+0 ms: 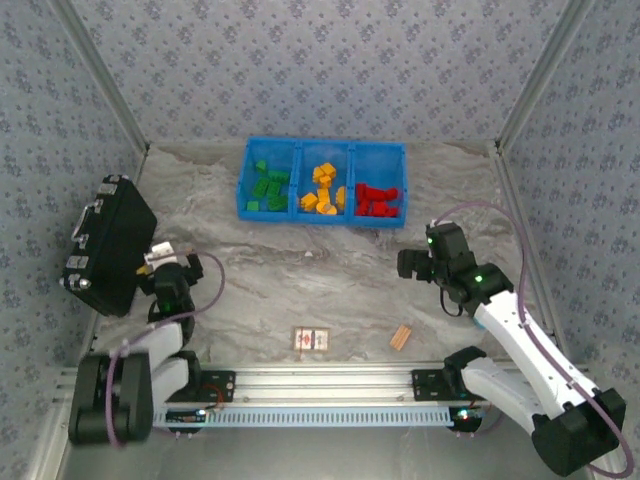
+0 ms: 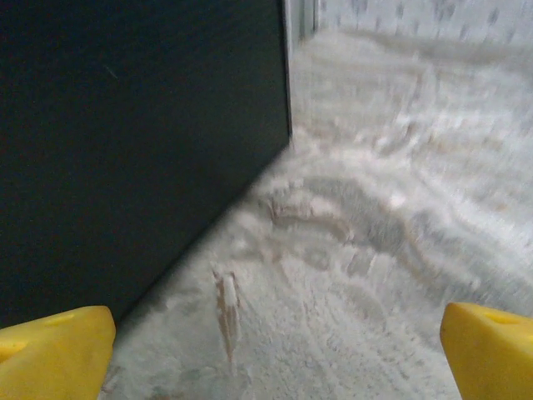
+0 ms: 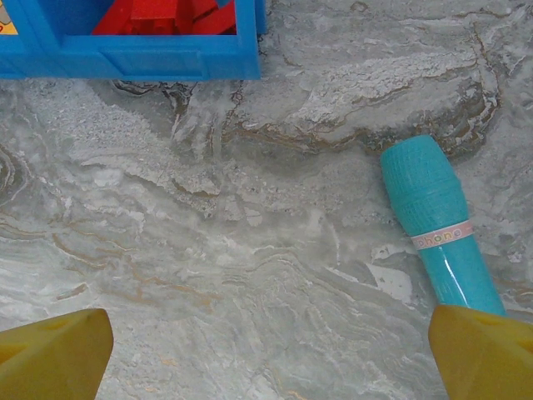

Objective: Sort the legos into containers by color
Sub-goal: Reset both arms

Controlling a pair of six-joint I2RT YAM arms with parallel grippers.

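Observation:
The containers are three joined blue bins at the back of the table. The left bin holds green legos, the middle one orange-yellow legos, the right one red legos. My right gripper hovers in front of the red bin; in the right wrist view the gripper is open over bare marble, with the bin's corner and red legos at top left. My left gripper sits beside the black case; its wrist view shows the gripper open with nothing between the fingers.
A black case leans at the left wall and looms dark beside my left fingers. A teal cylinder lies by my right gripper. A tan wooden block and a printed card lie near the front rail.

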